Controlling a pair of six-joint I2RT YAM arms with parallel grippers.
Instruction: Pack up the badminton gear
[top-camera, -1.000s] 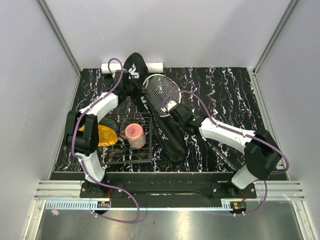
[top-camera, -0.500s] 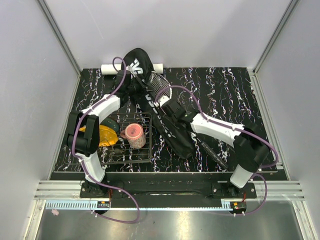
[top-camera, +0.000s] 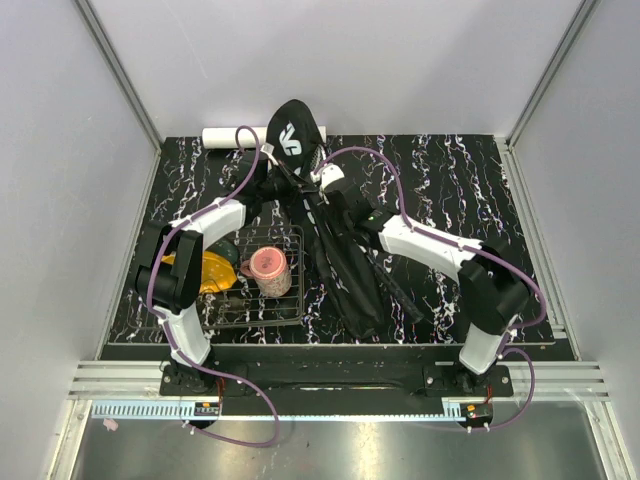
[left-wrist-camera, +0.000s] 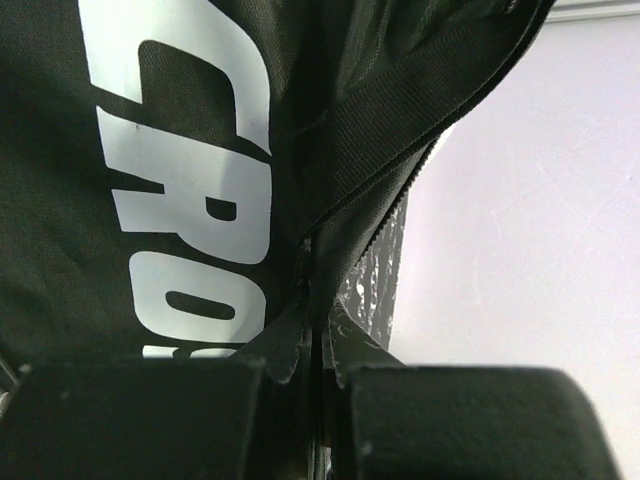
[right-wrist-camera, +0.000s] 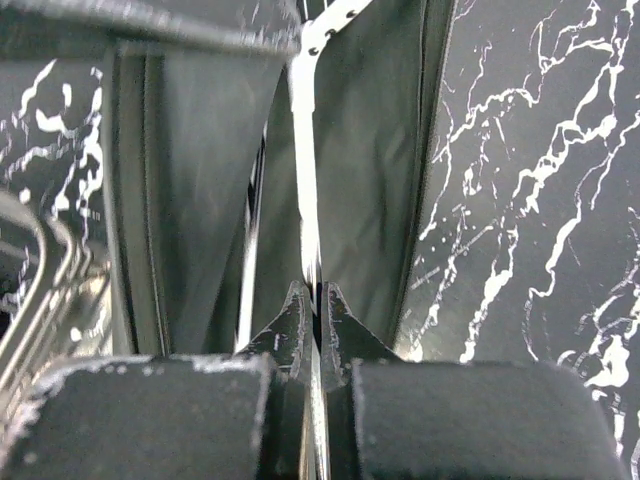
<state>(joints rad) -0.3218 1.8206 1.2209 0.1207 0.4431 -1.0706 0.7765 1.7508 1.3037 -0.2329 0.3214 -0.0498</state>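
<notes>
Both arms reach to the middle of the counter. Left end effector (left-wrist-camera: 318, 340) pinches the bag (left-wrist-camera: 180, 200) opening hem; right end effector (right-wrist-camera: 315, 315) pinches the racket (right-wrist-camera: 303, 150) shaft inside the opening.

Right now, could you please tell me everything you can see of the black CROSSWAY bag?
The bag is long, black woven fabric with white lettering and a zip along its open edge. It lies diagonally on the marbled table, its far end lifted. The left gripper pinches the fabric at the zip; the right gripper holds a white racket shaft inside the opening.
</notes>
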